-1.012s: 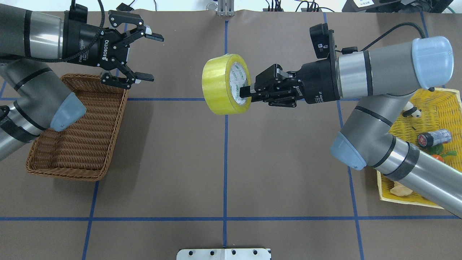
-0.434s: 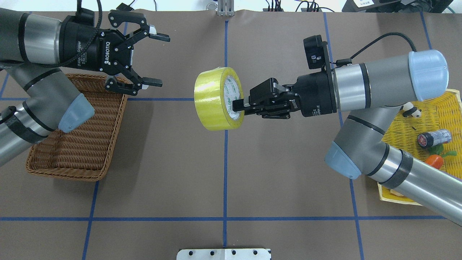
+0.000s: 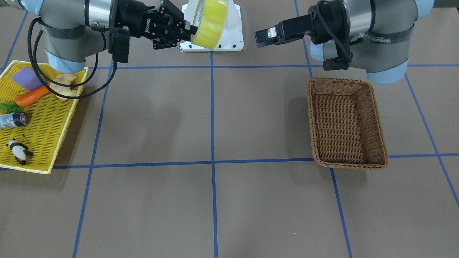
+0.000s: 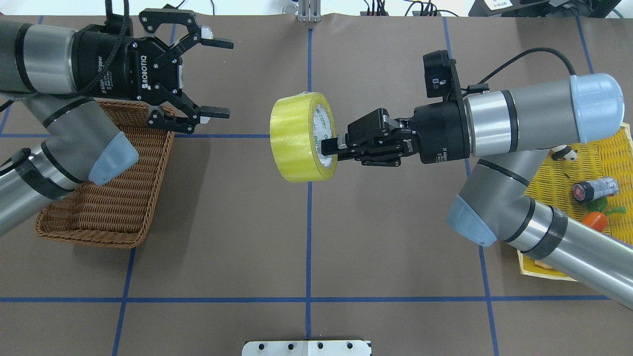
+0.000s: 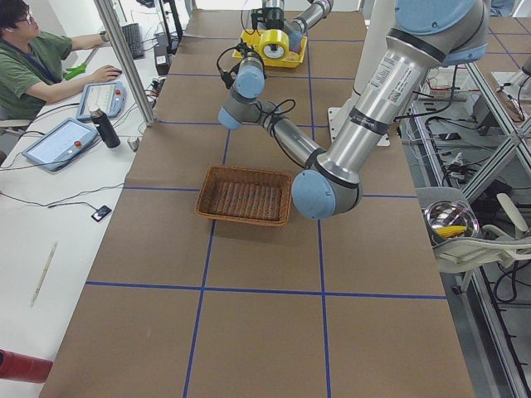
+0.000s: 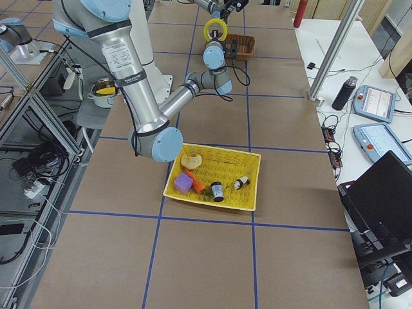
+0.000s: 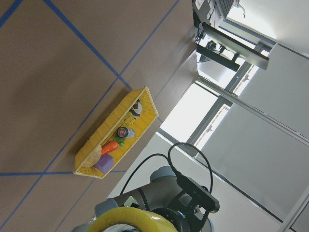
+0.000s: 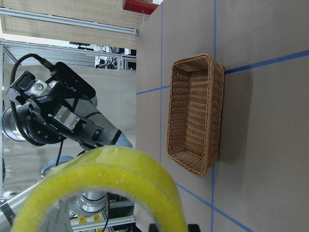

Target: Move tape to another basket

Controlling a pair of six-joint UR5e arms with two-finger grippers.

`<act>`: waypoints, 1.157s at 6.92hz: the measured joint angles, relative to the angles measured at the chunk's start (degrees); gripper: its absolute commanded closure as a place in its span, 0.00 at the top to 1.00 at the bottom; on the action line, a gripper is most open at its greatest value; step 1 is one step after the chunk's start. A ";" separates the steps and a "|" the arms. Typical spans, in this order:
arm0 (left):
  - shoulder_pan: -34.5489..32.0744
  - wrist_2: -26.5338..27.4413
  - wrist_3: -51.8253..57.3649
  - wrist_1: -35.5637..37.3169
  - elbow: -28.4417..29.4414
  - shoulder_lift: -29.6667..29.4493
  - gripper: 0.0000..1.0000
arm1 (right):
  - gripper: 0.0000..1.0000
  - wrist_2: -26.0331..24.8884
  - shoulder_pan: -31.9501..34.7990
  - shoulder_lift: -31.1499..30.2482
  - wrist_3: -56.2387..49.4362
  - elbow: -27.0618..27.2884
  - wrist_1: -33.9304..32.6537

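Observation:
The yellow tape roll (image 4: 296,138) hangs in the air over the table's middle, on edge, with its white core facing right. My right gripper (image 4: 329,147) is shut on the roll's wall, one finger inside the core. It also shows in the front-facing view (image 3: 190,31) with the tape (image 3: 209,25). My left gripper (image 4: 225,79) is open and empty, pointing at the tape from the left with a gap between them, above the far right corner of the brown wicker basket (image 4: 109,198). The basket (image 3: 346,122) is empty. The right wrist view shows the tape (image 8: 111,179) and the basket (image 8: 193,116).
A yellow mesh tray (image 4: 613,148) at the right holds a carrot (image 3: 32,96), a small bottle (image 4: 593,189), a panda figure (image 3: 18,149), a purple block (image 3: 25,78) and a pale item. A white mount plate (image 4: 306,347) sits at the near edge.
My right gripper has carried the tape a little nearer. My left gripper has moved right toward the tape and stayed open.

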 measured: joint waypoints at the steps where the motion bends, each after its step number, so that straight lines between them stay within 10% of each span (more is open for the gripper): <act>1: 1.78 2.69 -1.03 -2.18 -0.03 -0.08 0.98 | 0.00 0.00 0.00 -0.02 0.06 0.03 0.73; 8: 7.37 12.30 -2.29 -6.70 -0.19 -0.45 0.98 | 0.00 -0.08 -0.05 0.23 0.05 0.05 2.49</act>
